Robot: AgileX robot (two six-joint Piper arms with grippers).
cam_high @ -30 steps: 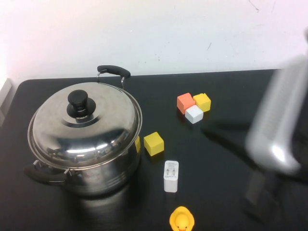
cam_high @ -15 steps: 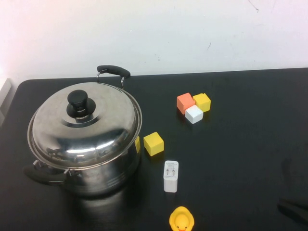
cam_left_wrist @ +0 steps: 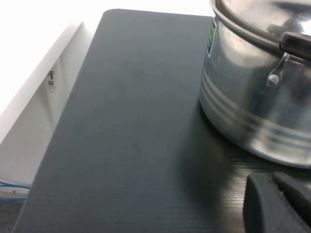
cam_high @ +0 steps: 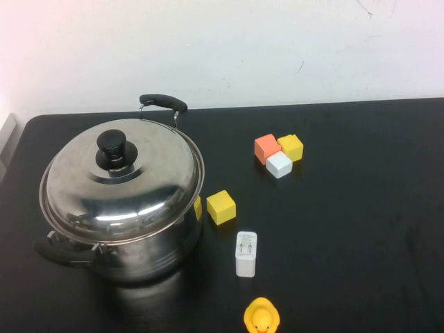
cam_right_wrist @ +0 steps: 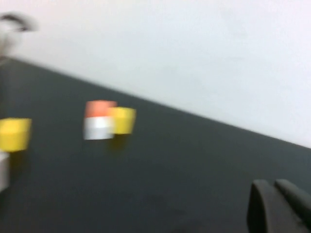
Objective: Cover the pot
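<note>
Two black side handles mark the pot (cam_high: 139,236), which you see standing upright on the left of the black table (cam_high: 347,229), one handle at its far side, the other near-left; its domed lid (cam_high: 121,182) with black knob (cam_high: 112,143) sits on it. A green label (cam_left_wrist: 212,33) on its wall cannot be read. The left gripper (cam_left_wrist: 279,204) sits low, just near-left of the pot; the right gripper (cam_right_wrist: 279,206) is well apart, on the right. Both are closed and empty.
</note>
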